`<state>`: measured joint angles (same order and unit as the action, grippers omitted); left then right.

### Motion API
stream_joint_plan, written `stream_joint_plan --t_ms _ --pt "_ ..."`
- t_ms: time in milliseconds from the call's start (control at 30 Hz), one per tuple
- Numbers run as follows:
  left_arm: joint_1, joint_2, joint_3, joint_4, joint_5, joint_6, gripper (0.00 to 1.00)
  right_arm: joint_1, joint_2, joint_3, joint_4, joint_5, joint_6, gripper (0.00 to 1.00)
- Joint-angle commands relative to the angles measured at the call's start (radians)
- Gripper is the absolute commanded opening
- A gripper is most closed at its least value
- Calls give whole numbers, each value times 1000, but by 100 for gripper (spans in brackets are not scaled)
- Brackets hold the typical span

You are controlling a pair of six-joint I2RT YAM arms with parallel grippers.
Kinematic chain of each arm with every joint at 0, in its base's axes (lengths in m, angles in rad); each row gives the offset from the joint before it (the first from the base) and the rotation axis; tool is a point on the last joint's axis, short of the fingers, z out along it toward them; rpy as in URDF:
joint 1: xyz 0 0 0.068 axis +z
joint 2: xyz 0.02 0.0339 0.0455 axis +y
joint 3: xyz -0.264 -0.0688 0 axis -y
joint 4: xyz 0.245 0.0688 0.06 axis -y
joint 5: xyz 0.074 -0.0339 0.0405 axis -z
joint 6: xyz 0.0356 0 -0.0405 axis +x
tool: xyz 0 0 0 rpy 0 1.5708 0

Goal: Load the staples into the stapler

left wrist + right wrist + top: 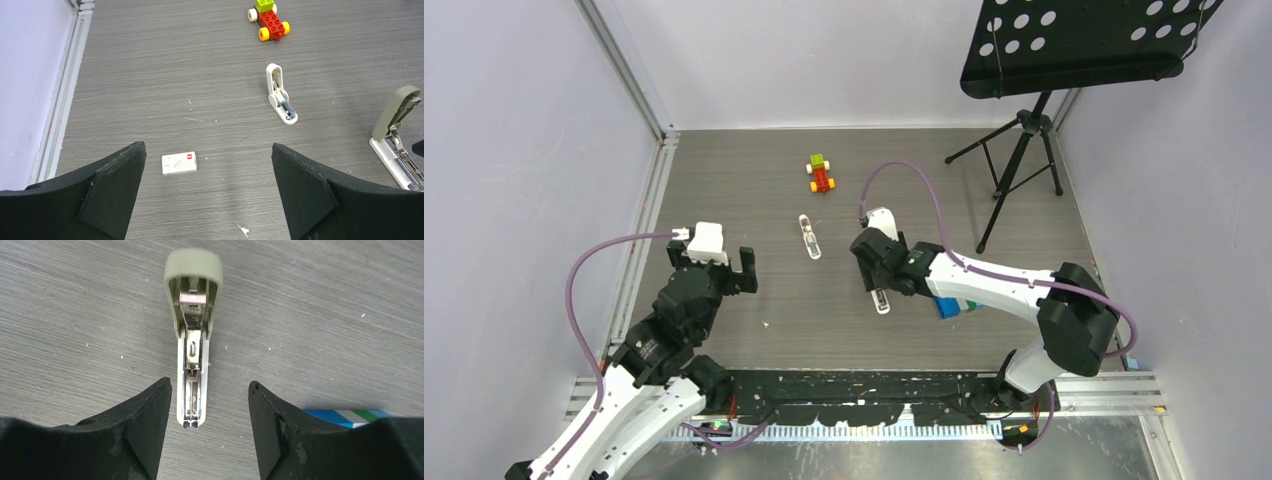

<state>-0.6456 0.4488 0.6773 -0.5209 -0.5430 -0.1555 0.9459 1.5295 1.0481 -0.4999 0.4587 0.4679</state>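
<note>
The stapler [191, 340] lies on the bench [75, 315] with its grey-beige top swung up at the 12 o'clock end. The right pincer [210, 390] is spread astride its 6 o'clock end, with a clear gap at the 3 o'clock finger. The left pincer [207, 150] is spread wide, and the white carton of staples [179, 163] lies flat between its fingers, nearer the 9 o'clock one. From above, a stubby white piece [809, 237] sits at 10 o'clock of the stapler, a brick toy car [822, 174] at 12 o'clock of that piece, and a blue-green-white box [951, 306] at 3 o'clock of the stapler's base.
</note>
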Motion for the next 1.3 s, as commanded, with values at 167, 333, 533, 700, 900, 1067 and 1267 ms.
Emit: stream_joint_plan --t_ms 167,333,533,700,900,1067,1267 --pt "5 -39 -15 41 -78 25 100 16 44 -55 163 -1 63 55" --pt "6 -34 -18 39 -84 28 100 17 77 -75 211 -12 61 54" --pt "5 -33 -19 36 -82 27 100 17 122 -108 266 -3 70 49" --pt "6 -32 -23 36 -90 28 100 17 143 -121 286 10 68 36" --pt "5 -26 -28 36 -95 31 100 17 138 -117 295 21 34 19" --pt "6 -22 -28 45 -89 33 100 17 158 -39 294 28 -36 15" --pt "6 -30 -26 41 -75 14 100 6 275 143 297 38 -113 15"
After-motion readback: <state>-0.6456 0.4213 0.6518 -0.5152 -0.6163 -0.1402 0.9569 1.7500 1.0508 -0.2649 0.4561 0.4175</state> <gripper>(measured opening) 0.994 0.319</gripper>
